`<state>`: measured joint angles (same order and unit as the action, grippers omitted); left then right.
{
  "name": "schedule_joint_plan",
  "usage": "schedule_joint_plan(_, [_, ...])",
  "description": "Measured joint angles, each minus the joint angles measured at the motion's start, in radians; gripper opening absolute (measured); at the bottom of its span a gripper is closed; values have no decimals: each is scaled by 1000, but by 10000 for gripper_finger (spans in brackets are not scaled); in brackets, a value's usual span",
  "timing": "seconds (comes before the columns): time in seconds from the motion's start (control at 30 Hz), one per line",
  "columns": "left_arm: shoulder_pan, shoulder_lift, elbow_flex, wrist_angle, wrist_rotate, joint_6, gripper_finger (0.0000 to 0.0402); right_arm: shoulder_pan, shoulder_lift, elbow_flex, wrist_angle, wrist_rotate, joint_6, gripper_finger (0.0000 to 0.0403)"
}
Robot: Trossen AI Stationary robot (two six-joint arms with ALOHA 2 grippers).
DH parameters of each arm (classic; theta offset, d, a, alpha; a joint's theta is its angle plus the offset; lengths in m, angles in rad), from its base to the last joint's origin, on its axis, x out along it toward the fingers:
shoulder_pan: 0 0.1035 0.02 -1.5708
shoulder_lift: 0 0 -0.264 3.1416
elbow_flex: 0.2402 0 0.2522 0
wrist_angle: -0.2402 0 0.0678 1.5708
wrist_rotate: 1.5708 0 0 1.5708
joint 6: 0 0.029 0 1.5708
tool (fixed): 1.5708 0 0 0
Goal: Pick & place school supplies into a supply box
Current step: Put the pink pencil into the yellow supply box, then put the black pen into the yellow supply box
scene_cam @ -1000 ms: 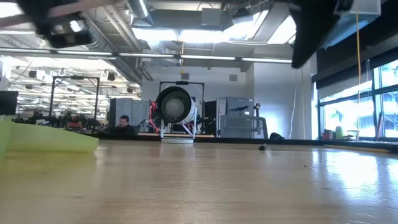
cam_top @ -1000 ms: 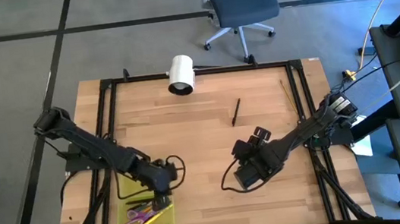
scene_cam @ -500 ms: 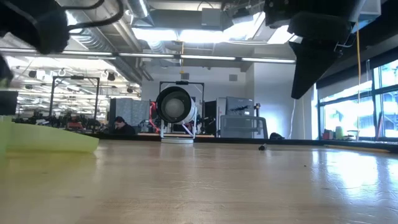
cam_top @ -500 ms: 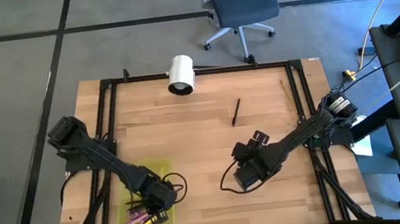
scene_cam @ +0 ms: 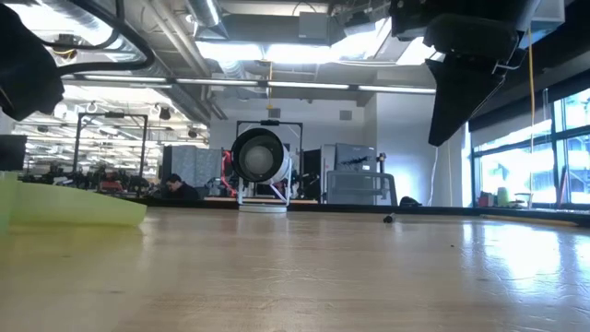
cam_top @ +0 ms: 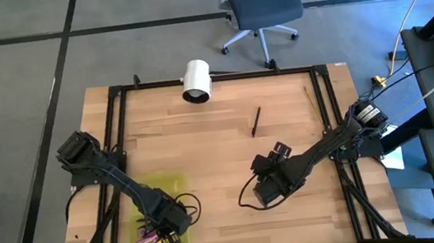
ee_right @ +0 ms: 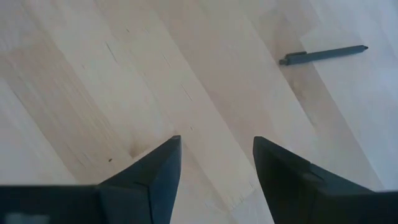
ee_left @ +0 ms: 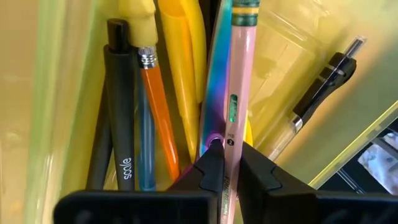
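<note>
Left gripper low inside supply box, fingers pinching pink pencil among pens already there. Release only once pencil lies flat. Right gripper spread, empty, mid-table; 1 black pen still loose. Box contents mostly hidden from above.

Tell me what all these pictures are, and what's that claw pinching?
It's a robot with two dark arms at a wooden table. One camera looks down from above, one sits at table height, and one rides on each wrist. The left claw is down inside the yellow-green supply box, shut on a pinkish pencil among pens and scissors. The right claw hangs open over bare wood, holding nothing. A black pen and a white cylinder lie farther back on the table.
</note>
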<state>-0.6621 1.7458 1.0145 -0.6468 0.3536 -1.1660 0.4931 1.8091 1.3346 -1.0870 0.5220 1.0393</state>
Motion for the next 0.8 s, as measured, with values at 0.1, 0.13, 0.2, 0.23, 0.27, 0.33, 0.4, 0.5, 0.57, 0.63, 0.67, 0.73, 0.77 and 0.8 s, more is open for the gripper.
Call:
schedule_joint_plan(0.1, [0,0,0,1,-9,0,34,0,0,0,0,0,0,202])
schedule_joint_plan(0.13, [0,0,0,1,-11,0,40,0,0,0,0,0,0,202])
schedule_joint_plan(0.2, [0,0,0,3,-14,0,51,0,0,0,0,0,0,202])
schedule_joint_plan(0.23, [0,0,1,3,-15,0,57,0,0,0,0,0,0,202])
schedule_joint_plan(0.27, [0,0,1,4,-16,0,63,0,0,0,0,0,0,202])
schedule_joint_plan(0.33, [0,0,1,4,-15,14,74,0,0,0,0,0,0,202])
schedule_joint_plan(0.4, [2,-4,0,3,5,36,84,0,0,0,0,0,0,202])
schedule_joint_plan(0.5, [3,-39,-6,-12,-14,45,93,0,0,0,-1,0,0,202])
schedule_joint_plan(0.57, [3,-91,-5,-6,-61,57,97,0,0,0,-2,-1,0,202])
schedule_joint_plan(0.63, [3,-146,-4,-4,-137,90,99,0,0,0,-4,-5,0,202])
schedule_joint_plan(0.67, [3,-171,-4,-6,-185,113,99,0,0,0,-7,-6,0,202])
schedule_joint_plan(0.73, [3,-226,-4,-6,-297,156,98,-1,0,0,-24,3,-5,202])
schedule_joint_plan(0.77, [3,-252,-4,-4,-348,171,97,-5,0,0,-40,12,-5,202])
schedule_joint_plan(0.8, [3,-275,-3,-1,-398,179,96,-11,0,0,-62,20,3,202])
